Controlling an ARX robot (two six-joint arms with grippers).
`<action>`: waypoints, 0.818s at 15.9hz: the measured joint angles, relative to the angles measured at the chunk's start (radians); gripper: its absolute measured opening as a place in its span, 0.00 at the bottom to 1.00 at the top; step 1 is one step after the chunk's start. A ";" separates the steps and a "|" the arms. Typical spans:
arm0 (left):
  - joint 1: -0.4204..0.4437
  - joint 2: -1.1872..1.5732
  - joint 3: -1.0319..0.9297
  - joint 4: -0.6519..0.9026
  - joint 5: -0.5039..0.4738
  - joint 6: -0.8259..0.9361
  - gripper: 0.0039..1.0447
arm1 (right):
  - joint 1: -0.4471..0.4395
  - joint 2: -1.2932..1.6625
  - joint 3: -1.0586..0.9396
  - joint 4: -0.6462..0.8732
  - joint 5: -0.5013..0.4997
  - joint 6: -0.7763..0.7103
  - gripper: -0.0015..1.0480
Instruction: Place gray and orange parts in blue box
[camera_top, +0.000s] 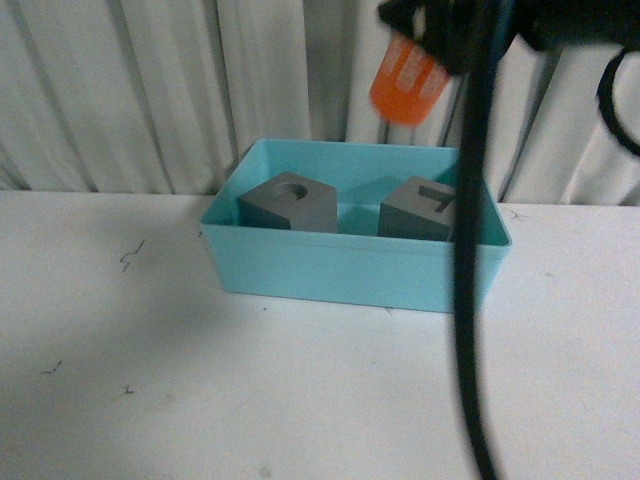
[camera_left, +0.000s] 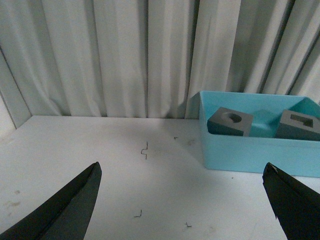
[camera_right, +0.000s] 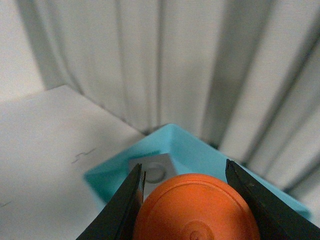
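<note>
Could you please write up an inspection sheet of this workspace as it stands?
Surface: white table with small dark scuff marks.
Job's things: two matte gray cubes, round-recess cube and rectangular-recess cube, lie inside the light-blue plastic tub; orange cylinder is held above the tub.
Clutter: nothing seen.
Grippers: right gripper shut on the orange cylinder; left gripper open and empty, over the table beside the tub.
Cables: black cable hangs down in front of the tub.
Surroundings: pale pleated curtain behind the table.
</note>
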 joint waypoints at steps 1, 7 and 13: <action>0.000 0.000 0.000 0.000 0.000 0.000 0.94 | -0.031 0.026 0.044 -0.003 0.049 0.013 0.44; 0.000 0.000 0.000 0.000 0.000 0.000 0.94 | 0.019 0.298 0.243 -0.021 0.217 0.095 0.44; 0.000 0.000 0.000 0.000 0.000 0.000 0.94 | 0.058 0.448 0.299 -0.053 0.293 0.111 0.44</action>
